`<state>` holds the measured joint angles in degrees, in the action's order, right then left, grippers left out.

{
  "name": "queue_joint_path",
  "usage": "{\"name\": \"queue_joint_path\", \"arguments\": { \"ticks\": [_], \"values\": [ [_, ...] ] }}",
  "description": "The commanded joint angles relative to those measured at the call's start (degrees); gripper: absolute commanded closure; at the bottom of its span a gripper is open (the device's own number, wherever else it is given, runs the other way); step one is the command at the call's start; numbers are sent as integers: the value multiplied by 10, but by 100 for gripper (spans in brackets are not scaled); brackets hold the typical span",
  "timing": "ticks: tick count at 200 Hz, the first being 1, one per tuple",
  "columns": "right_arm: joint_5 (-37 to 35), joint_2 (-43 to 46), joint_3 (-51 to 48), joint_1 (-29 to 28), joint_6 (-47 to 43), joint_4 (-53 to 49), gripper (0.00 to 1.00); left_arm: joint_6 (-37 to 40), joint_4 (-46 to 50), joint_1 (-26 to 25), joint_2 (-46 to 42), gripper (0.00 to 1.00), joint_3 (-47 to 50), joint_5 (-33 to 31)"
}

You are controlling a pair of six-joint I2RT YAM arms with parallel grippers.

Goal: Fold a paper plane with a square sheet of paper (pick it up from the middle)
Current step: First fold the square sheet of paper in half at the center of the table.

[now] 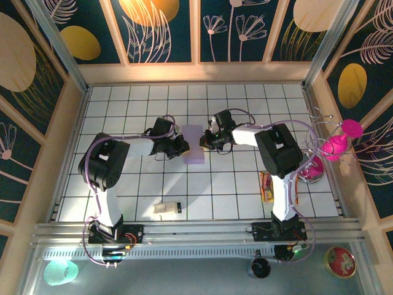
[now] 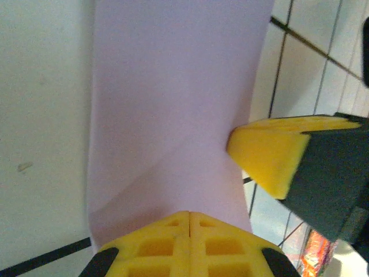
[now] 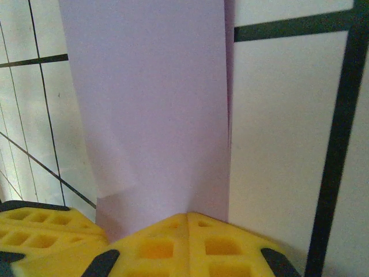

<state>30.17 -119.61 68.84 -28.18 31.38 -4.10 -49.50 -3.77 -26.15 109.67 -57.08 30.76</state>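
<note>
The square sheet of paper [image 1: 194, 144], pale lilac, lies flat on the tiled table as a narrow upright strip, apparently folded over. In the left wrist view the paper [image 2: 173, 104] shows a faint diagonal crease. My left gripper [image 1: 183, 146] is shut, its tips [image 2: 190, 216] down on the strip's left edge. My right gripper [image 1: 205, 142] is shut too, its tips [image 3: 187, 218] resting on the paper [image 3: 150, 104] at the right edge. Each wrist view catches the other gripper's yellow fingers [image 2: 271, 156] [image 3: 46, 231] close by. I cannot tell whether either pinches paper.
A small white block with a black end [image 1: 166, 209] lies near the front, left of centre. A red-yellow snack packet [image 1: 266, 186] lies by the right arm's base. A wire stand with pink items [image 1: 336, 146] and a pink bowl [image 1: 311, 169] occupy the right edge.
</note>
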Motion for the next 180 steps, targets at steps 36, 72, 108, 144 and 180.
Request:
{"name": "queue_joint_path", "arguments": {
  "ticks": [36, 72, 108, 144, 180],
  "values": [
    [-250, -112, -77, 14, -27, -176, 100, 66, 89, 5, 16, 100, -5, -43],
    [-254, -110, -79, 15, -28, -176, 100, 75, 99, 25, -6, 100, 45, -51],
    [-252, -113, -78, 14, -30, -174, 100, 98, 144, 46, -67, 100, 35, -67],
    [-253, -111, -80, 14, -29, -172, 100, 57, 82, 31, -84, 100, 17, -23],
    [-251, -110, -82, 13, -26, -171, 100, 29, 38, -6, -32, 100, -20, 5]
  ]
}}
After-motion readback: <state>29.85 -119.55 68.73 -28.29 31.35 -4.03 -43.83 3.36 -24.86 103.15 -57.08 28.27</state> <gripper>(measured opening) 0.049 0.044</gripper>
